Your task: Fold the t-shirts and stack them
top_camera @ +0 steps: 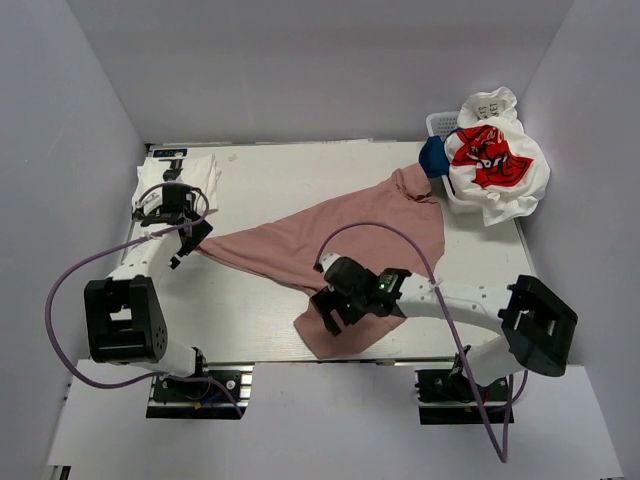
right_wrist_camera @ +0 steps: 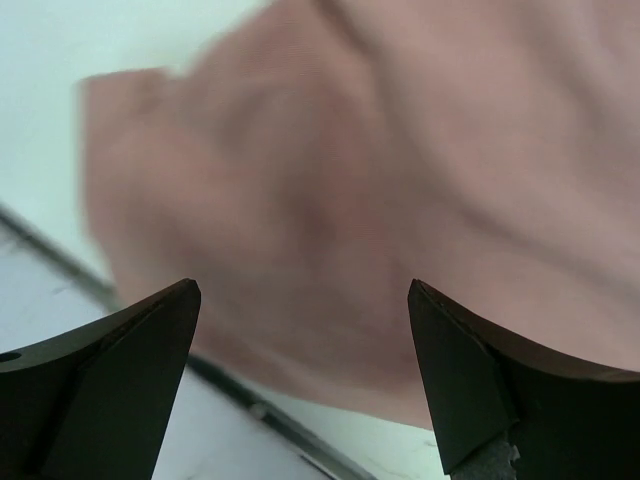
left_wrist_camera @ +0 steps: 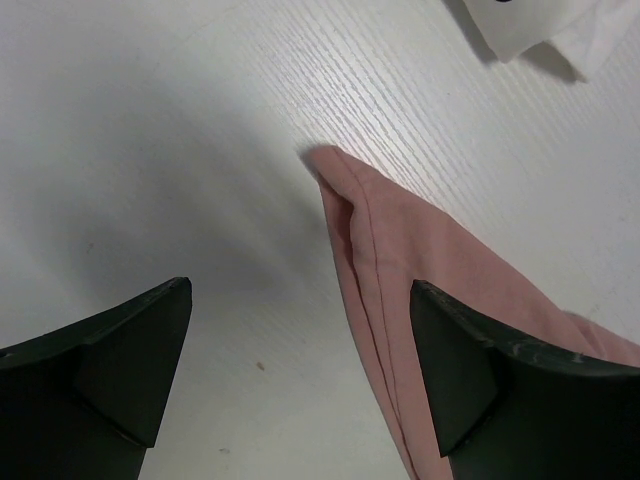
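Surroundings: a folded white t-shirt lies at the 10 o'clock corner of the table. At 2 o'clock, a white slotted basket carries a white tee with red graphic and a navy tee.

The dusty-pink t-shirt lies spread across the centre, with corners toward 9, 1 and 6 o'clock.

The left gripper is at the 9 o'clock corner with its jaws wide apart, gripping nothing. The right gripper, its arm reaching in from 4 o'clock, is over the 6 o'clock corner, jaws likewise spread and empty.
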Available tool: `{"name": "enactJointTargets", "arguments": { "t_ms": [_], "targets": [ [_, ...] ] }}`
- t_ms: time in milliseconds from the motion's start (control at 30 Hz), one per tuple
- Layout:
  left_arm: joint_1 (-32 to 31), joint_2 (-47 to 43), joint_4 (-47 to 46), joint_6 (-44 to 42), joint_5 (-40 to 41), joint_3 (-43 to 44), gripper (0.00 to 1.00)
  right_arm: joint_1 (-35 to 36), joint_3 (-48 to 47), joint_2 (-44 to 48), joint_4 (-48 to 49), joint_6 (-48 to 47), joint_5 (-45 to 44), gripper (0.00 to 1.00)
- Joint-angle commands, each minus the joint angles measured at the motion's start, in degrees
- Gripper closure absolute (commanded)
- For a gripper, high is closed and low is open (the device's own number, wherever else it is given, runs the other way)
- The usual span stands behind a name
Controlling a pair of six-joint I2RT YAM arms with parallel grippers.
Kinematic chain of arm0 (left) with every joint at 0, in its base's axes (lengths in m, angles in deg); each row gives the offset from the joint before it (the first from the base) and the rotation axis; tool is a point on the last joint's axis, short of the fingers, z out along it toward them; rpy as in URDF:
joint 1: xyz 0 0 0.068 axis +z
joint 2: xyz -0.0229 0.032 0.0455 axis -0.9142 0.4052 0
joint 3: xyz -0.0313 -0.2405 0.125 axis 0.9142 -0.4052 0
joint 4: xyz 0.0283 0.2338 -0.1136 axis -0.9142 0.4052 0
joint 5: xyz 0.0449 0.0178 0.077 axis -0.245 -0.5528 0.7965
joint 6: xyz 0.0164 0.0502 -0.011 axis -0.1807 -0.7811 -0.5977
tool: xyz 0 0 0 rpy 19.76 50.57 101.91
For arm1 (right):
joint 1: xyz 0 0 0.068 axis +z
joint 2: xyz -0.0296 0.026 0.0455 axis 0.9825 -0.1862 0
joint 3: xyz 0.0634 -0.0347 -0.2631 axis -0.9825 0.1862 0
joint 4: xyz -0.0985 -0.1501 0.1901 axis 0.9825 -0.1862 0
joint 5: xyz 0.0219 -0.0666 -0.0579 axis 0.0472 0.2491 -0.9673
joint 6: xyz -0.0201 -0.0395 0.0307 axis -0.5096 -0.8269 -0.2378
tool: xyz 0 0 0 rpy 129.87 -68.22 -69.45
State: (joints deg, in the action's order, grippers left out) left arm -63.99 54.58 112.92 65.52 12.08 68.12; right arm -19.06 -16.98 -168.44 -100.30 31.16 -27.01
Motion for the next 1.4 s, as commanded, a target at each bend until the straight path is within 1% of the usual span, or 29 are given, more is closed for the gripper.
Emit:
{"name": "enactJointTargets", "arguments": {
  "t_ms": [0,33,67,133,233,267,333,367,400,467,533,567,600,667,733,767,800,833,933,967,1000,1067,1100,1133,1167,1200,1233,1333,1367],
  "targets": [
    [1.58,1.43,-3.98,-0.81,-3.72,-1.01,0.00,4.82,-1.39,3.39,2.02,-0.22,-1.36,0.10],
    [2.19,2.83,-5.46,-1.51,-4.25,-0.49,0.00,8.40,-1.13,3.31,2.63,-0.59,-1.71,0.10],
    [2.20,3.54,-6.17,-1.52,-5.56,-0.48,0.05,9.22,-0.87,2.61,2.81,-1.11,-2.15,0.10],
    [2.81,4.95,-6.70,-1.52,-6.19,0.83,0.11,12.29,0.18,-0.01,3.51,-1.47,-2.68,0.10],
    [3.33,7.41,-8.01,-1.52,-6.71,0.83,0.20,14.06,1.59,-2.83,5.27,-1.64,-4.52,0.10],
    [3.34,7.94,-9.24,-1.52,-7.32,0.83,0.25,14.67,1.94,-3.46,8.67,-1.82,-4.79,0.10],
    [3.34,9.00,-9.78,-1.52,-8.55,0.83,0.31,15.12,2.91,-4.68,10.45,-1.65,-5.58,0.10],
    [3.34,9.95,-11.17,-1.52,-9.25,0.83,0.34,15.29,2.83,-5.65,12.29,-1.47,-5.58,0.11],
    [3.34,9.96,-11.18,-1.52,-9.26,0.83,0.42,15.21,2.57,-6.70,12.39,-1.29,-6.19,0.14],
    [3.34,11.80,-12.50,-1.52,-10.49,0.31,0.50,15.47,2.39,-8.29,12.48,-0.77,-7.25,0.17],
    [3.34,12.34,-13.11,-1.52,-10.49,0.31,0.68,15.56,2.83,-9.26,12.04,0.63,-10.76,0.24],
    [3.34,13.21,-13.12,-1.52,-10.49,0.31,0.78,15.38,3.52,-9.87,12.13,1.95,-11.90,0.31],
    [3.34,13.91,-13.12,-1.52,-10.49,0.31,1.00,15.38,3.79,-9.97,11.52,2.92,-15.48,0.50],
    [3.34,13.92,-12.59,-1.52,-9.88,0.31,1.00,15.29,3.97,-8.40,9.67,5.63,-18.40,0.73],
    [3.34,13.05,-12.59,-1.52,-8.65,0.83,1.00,15.03,3.88,-6.29,7.74,6.26,-22.34,0.91],
    [3.34,11.39,-12.59,-1.52,-7.86,0.83,1.00,14.77,3.71,-2.27,6.52,6.18,-22.98,0.94],
    [2.82,11.37,-12.59,-2.04,-6.99,0.83,1.00,14.68,3.10,-0.84,6.50,6.18,-24.29,0.98],
    [2.81,9.28,-12.59,-2.04,-6.28,0.83,1.00,14.68,2.83,2.22,5.72,6.18,-27.78,1.00],
    [2.81,5.58,-12.59,-2.75,-4.87,0.31,1.00,13.71,0.98,8.73,4.57,5.30,-30.97,1.00],
    [2.29,2.35,-13.11,-3.36,-4.87,-0.65,1.00,12.93,0.29,9.80,4.40,5.04,-32.20,1.00],
    [2.29,0.58,-14.77,-4.75,-5.39,-1.97,1.00,12.57,-0.16,13.20,4.05,4.86,-33.08,1.00],
    [2.81,-2.59,-14.79,-4.77,-7.31,-2.59,1.00,11.61,-0.07,15.25,4.22,4.51,-34.49,1.00],
    [2.81,-2.60,-14.79,-4.77,-8.37,-2.59,0.85,11.60,0.36,17.00,4.83,3.12,-33.72,1.00],
    [2.81,-3.21,-14.18,-4.77,-8.38,-2.59,0.81,10.64,0.45,18.23,4.75,3.10,-33.62,1.00],
    [2.81,-3.22,-14.17,-5.29,-7.86,-2.59,0.80,10.46,0.37,18.59,3.53,3.45,-35.19,1.00],
    [2.81,-2.52,-13.65,-5.30,-7.86,-2.59,0.72,10.29,0.02,19.56,2.73,4.06,-35.38,1.00],
    [2.81,-1.99,-12.95,-5.99,-7.86,-2.59,0.49,9.50,-0.33,19.91,0.64,4.24,-36.42,1.00],
    [2.81,0.02,-12.94,-5.48,-7.86,-3.29,0.33,8.53,-0.43,22.37,-0.44,4.51,-37.22,1.00],
    [2.81,0.73,-13.55,-5.47,-7.86,-3.30,0.30,8.18,-0.51,22.90,-0.53,4.51,-38.09,1.00]
  ]
}}
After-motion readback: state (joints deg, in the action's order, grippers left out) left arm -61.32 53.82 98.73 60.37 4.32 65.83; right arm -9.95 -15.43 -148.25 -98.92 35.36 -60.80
